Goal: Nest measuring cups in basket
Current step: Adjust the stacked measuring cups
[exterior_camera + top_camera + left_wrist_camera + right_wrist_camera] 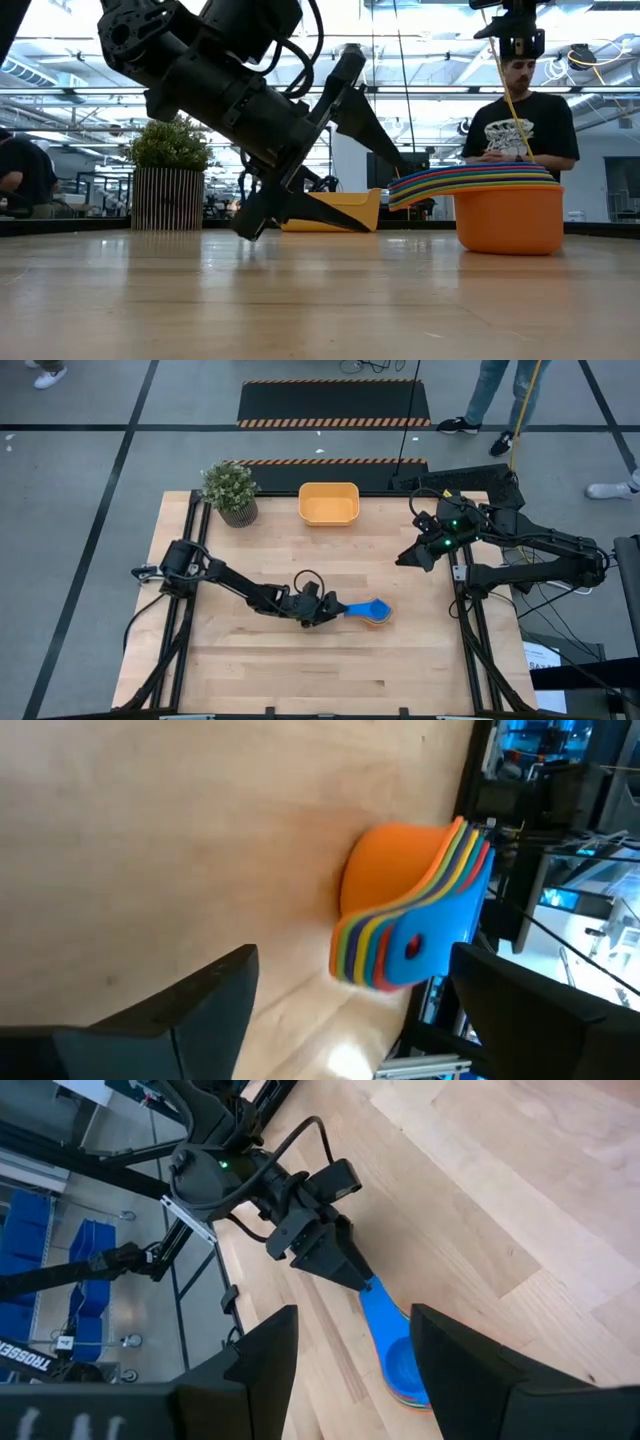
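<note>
The measuring cups (370,611) sit nested in one stack on the wooden table, near its middle. The orange outer cup (508,215) stands on its base, and the fanned handles (400,945), blue on top, point toward the table's left edge. My left gripper (335,610) is open at the handle ends, one finger on each side with a gap to both. The orange-yellow basket (329,503) stands at the far edge with no cups in it. My right gripper (412,557) hangs open above the table's right side.
A small potted plant (231,492) stands at the far left corner, beside the basket. Bare wood lies between the stack and the basket. A person (520,120) is in the room beyond the far edge.
</note>
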`<state>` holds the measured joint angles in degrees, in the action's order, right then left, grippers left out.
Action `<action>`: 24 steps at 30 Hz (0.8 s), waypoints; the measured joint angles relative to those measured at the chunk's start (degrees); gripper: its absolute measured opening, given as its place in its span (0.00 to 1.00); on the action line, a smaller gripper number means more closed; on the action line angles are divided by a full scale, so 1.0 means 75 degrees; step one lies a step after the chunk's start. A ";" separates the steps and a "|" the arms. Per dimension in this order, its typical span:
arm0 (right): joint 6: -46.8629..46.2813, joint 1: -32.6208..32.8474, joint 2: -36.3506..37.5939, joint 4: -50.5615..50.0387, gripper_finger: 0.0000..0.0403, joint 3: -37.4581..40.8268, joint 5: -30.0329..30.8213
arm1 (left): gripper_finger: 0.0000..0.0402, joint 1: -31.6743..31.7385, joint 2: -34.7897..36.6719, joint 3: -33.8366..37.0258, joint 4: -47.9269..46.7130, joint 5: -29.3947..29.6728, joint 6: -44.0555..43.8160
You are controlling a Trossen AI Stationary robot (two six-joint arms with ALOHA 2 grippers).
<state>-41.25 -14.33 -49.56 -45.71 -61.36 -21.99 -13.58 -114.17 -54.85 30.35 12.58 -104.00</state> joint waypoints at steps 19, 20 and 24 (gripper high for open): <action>0.0000 0.0000 -0.0015 0.0097 0.46 0.0000 0.0160 | 0.79 0.0034 -0.0395 -0.0021 0.0660 -0.0051 0.0391; -0.0003 0.0000 -0.0015 0.0120 0.46 0.0000 0.0157 | 0.79 -0.0013 -0.0500 -0.0029 0.0929 0.0016 0.0347; -0.0009 -0.0061 -0.0015 0.0119 0.46 0.0000 0.0157 | 0.79 -0.0182 -0.0739 -0.0041 0.1603 0.0565 0.0397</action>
<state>-41.32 -14.79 -49.67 -44.82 -61.36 -20.82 -14.95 -119.71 -55.16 42.37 16.81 -101.02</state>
